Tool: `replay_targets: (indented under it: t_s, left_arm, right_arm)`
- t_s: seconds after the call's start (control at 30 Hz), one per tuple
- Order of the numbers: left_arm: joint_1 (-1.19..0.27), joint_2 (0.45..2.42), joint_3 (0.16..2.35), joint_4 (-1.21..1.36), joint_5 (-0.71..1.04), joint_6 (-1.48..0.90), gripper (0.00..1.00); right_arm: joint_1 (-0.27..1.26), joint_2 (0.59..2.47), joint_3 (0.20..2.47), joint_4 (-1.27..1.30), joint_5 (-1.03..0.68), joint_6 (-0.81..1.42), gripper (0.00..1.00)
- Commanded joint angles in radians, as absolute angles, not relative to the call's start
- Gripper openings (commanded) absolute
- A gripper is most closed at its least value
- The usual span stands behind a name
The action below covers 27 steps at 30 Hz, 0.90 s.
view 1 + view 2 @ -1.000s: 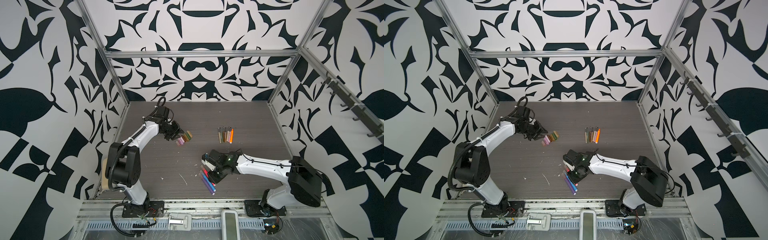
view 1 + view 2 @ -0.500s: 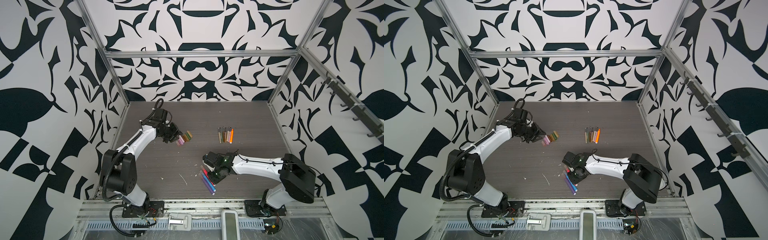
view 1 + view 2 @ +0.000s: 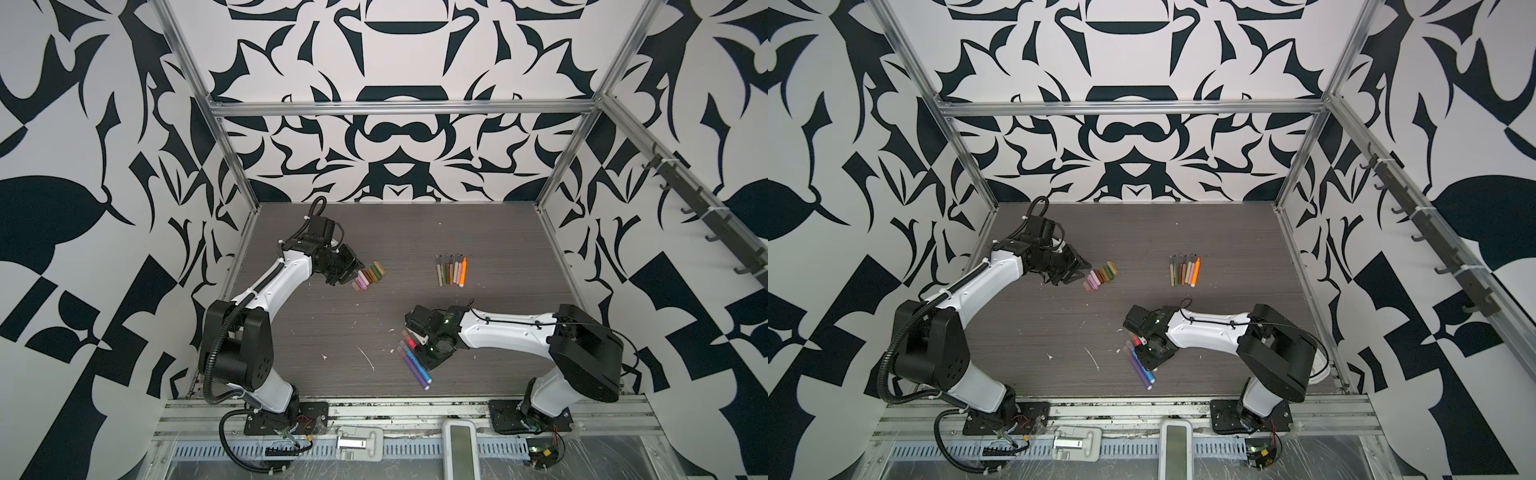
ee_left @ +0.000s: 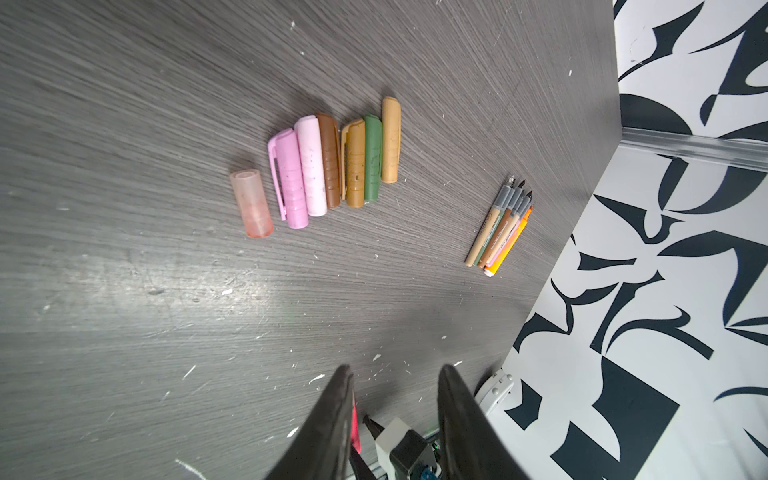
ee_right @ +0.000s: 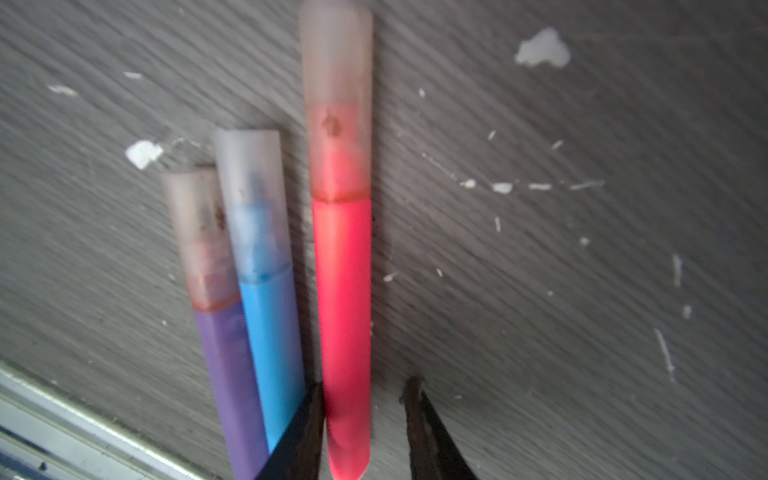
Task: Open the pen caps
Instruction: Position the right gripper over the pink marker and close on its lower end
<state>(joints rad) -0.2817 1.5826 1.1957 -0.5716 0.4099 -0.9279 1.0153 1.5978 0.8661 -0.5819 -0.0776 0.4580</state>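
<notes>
Several loose pen caps (image 3: 369, 275) (image 3: 1101, 276) (image 4: 332, 166) lie in a row at the left of the table, with a clear pink cap (image 4: 251, 203) at one end. My left gripper (image 3: 356, 273) (image 3: 1084, 272) (image 4: 395, 374) hovers beside that row, open and empty. Near the front lie a red pen (image 5: 343, 291) (image 3: 410, 341), a blue pen (image 5: 266, 311) and a purple pen (image 5: 224, 353), each still wearing a translucent cap (image 5: 336, 104). My right gripper (image 5: 365, 384) (image 3: 417, 343) (image 3: 1142, 345) straddles the red pen's barrel, open, with a gap at one finger.
Several uncapped pens (image 3: 451, 270) (image 3: 1185, 270) (image 4: 500, 228) lie side by side at the back right. White flecks (image 3: 368, 357) dot the dark table. A metal rail (image 5: 62, 419) runs along the front edge close to the capped pens. Patterned walls close in both sides.
The left arm's elbow has swung and its gripper has drawn back a little from the cap row. The right gripper stays over the red pen.
</notes>
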Motion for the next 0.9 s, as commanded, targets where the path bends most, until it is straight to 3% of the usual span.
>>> replay_targets:
  t_s: [0.0,0.37,0.53,0.8,0.87]
  left_arm:
    - [-0.283,1.571,1.206,-0.575,0.398,-0.938,0.37]
    - [-0.283,1.59,1.216,-0.571,0.399,-0.94,0.37]
    - [-0.283,1.603,1.224,-0.563,0.405,-0.939,0.37]
    - [-0.283,1.608,1.23,-0.564,0.407,-0.934,0.37]
    - [-0.283,1.605,1.23,-0.567,0.408,-0.931,0.37]
  right_arm:
    - [1.013,1.606,0.877,-0.648,-0.01,0.479,0.36]
    - [0.827,1.581,0.893,-0.73,0.004,0.422,0.33]
    - [0.815,1.593,0.902,-0.726,-0.028,0.377,0.33]
    - [0.815,1.594,0.904,-0.711,-0.042,0.376,0.53]
    - [0.815,1.597,0.911,-0.712,-0.038,0.373,0.65]
